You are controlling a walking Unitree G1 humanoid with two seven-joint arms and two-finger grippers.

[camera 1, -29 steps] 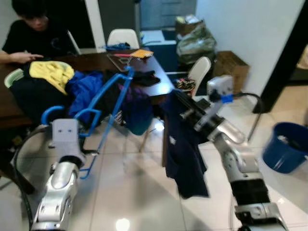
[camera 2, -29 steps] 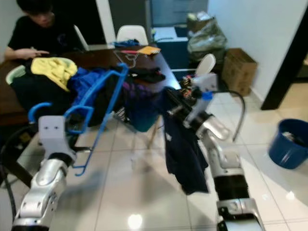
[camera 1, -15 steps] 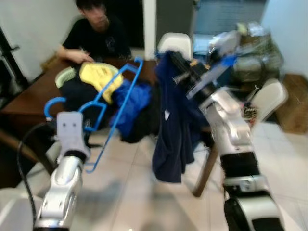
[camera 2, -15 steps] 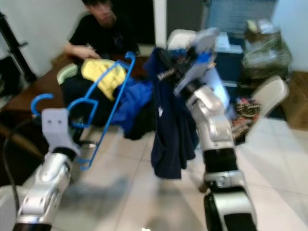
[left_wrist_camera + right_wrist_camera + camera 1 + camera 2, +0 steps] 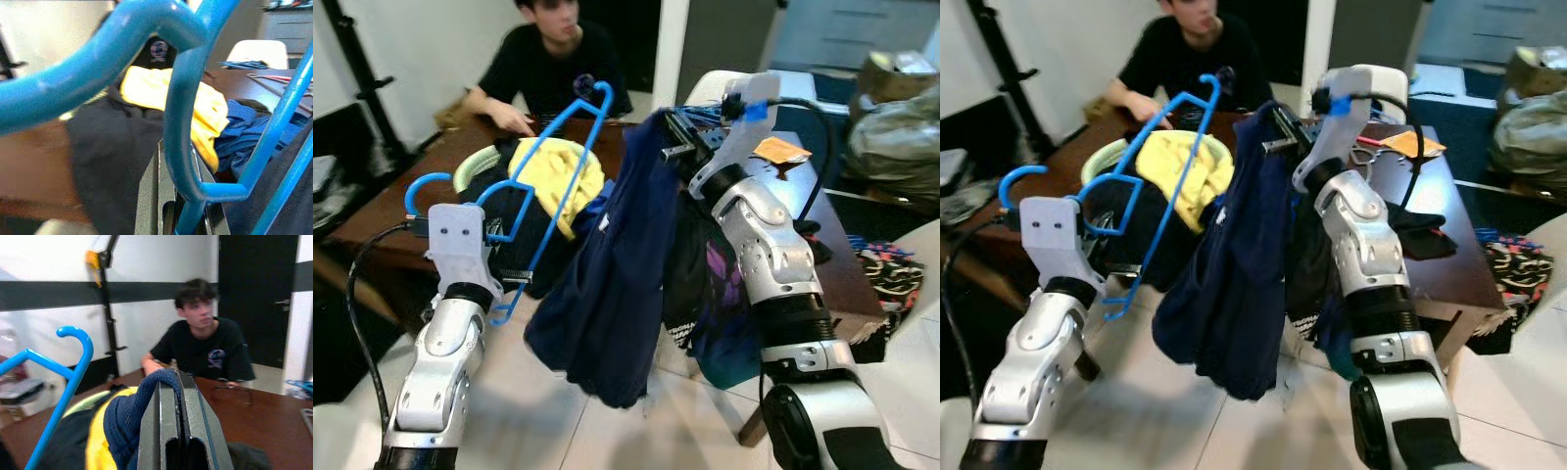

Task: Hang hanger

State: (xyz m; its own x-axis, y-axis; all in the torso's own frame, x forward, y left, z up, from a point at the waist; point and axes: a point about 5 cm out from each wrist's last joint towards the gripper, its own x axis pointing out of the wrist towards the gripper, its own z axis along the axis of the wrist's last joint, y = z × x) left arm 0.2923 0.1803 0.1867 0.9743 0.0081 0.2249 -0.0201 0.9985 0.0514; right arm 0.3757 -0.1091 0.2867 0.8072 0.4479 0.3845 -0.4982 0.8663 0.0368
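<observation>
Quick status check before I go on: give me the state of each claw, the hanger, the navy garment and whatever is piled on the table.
left claw: shut on the blue hanger, held up in front of the table
blue hanger: bare, tilted, hook toward the robot's left
right claw: shut on the navy garment, raised
navy garment: dangling from the claw, not on the hanger
clothes pile: heaped on the table, yellow piece on top
table: a person seated behind it

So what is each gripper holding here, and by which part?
Left gripper: blue hanger, clamped on its neck. Right gripper: navy garment, pinched at a bunched top edge, the rest hanging.
</observation>
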